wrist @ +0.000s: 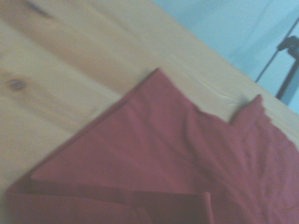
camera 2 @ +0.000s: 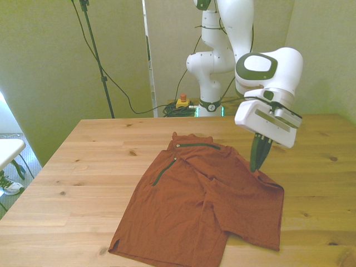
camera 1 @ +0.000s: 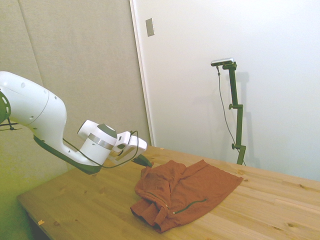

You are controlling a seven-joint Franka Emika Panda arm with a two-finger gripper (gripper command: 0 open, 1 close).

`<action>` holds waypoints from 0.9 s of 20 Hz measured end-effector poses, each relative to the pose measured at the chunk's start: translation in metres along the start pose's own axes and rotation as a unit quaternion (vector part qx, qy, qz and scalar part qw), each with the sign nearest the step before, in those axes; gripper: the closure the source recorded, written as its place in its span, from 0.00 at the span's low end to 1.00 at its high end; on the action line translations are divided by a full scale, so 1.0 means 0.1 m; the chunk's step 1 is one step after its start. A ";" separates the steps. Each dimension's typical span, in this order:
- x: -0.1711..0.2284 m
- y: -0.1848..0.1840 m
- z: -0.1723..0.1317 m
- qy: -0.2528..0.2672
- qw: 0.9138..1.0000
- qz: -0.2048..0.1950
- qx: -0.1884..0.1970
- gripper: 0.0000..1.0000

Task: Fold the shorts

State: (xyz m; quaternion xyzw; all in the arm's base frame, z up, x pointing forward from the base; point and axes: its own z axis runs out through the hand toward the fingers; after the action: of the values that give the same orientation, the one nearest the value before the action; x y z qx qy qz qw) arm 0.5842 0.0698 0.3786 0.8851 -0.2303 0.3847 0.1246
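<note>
Front view: gripper (camera 2: 259, 162), fingers nearly together, holds nothing beside rumpled shorts (camera 2: 194, 203) on the table (camera 2: 83, 167).

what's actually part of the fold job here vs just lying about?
Part of the job:
- shorts, spread on the table, partly rumpled
- gripper, fingertips at the shorts' edge on the front view's right

Lying about:
- red-topped button box behind the table
- cables
- shoe on the floor

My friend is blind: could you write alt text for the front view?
Rust-orange shorts lie spread on a wooden table. A white robot arm's gripper points down at their edge on the front view's right.
</note>
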 end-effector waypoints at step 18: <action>1.66 1.03 0.74 -0.002 0.996 0.076 -0.047 1.00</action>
State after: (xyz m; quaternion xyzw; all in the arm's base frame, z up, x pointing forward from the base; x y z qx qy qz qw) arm 0.6774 -0.1002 0.4557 0.8590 -0.3145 0.3805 0.1361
